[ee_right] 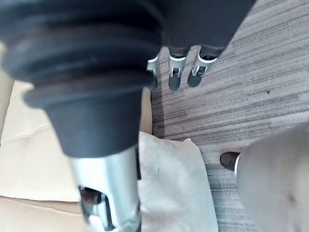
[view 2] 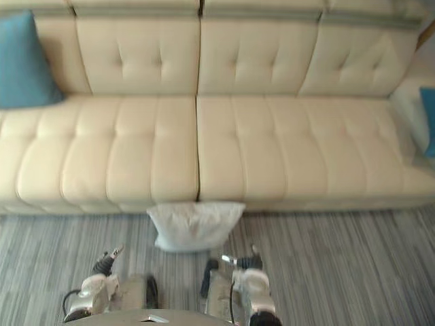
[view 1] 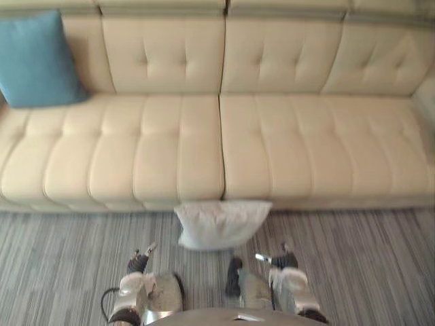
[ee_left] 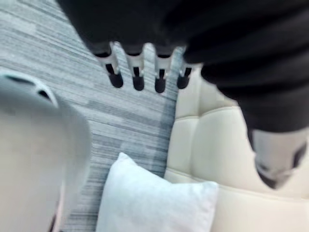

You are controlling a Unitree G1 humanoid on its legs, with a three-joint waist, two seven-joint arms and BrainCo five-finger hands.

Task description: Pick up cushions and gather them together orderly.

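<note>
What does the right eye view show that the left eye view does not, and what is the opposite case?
Right eye view: a second blue cushion at the sofa's right end, cut by the picture's edge. Left eye view: more of the left blue cushion, which leans on the backrest. Both: the cream sofa, the white cushion on the striped carpet at the sofa's foot, and the left robot hand and right robot hand low over the carpet, both open and holding nothing.

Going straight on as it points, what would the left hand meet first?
The left hand would likely cross bare carpet and meet the front of the sofa, just beside the white cushion; depth is unclear.
</note>
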